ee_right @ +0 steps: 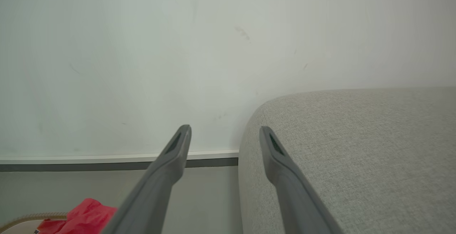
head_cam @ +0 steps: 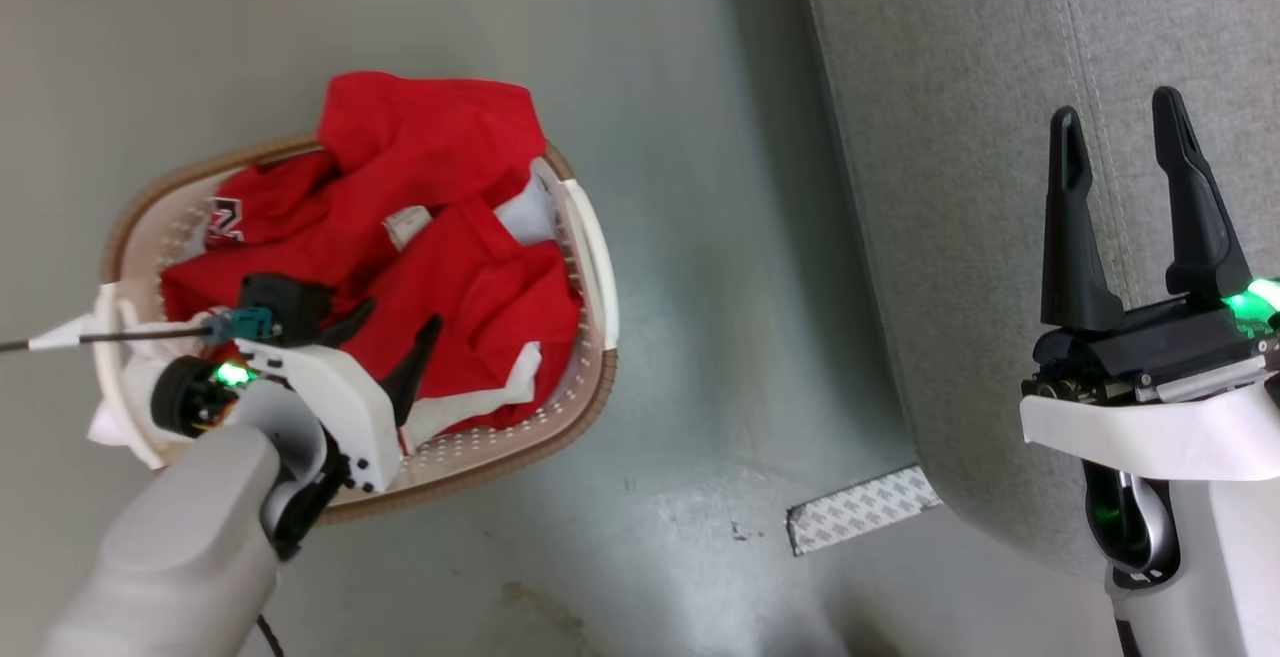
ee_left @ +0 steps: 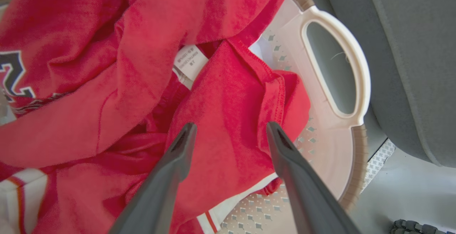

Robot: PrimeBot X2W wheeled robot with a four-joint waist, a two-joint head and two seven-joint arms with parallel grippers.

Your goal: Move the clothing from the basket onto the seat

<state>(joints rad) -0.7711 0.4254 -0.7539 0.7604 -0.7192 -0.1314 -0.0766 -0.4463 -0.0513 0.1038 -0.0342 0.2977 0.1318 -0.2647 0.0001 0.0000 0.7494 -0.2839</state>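
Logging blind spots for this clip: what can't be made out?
- Head view: count of bright red fabric garments; heaped, overlapping.
- Left wrist view: print on small white tag; too small, blurred.
- Head view: white letter logo; partly folded under fabric.
- Head view: light grey fabric sofa; cut by top, right edges.

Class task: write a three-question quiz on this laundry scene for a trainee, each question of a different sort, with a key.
1. True or false: the left tool is shut on the red clothing.
2. In the head view, the right tool shows against: A) the grey sofa; B) a wooden table; C) a shelf.
3. What colour is the rim of the basket?

Key: 1 false, its fingers stand apart over the fabric. 2 A. 3 brown.
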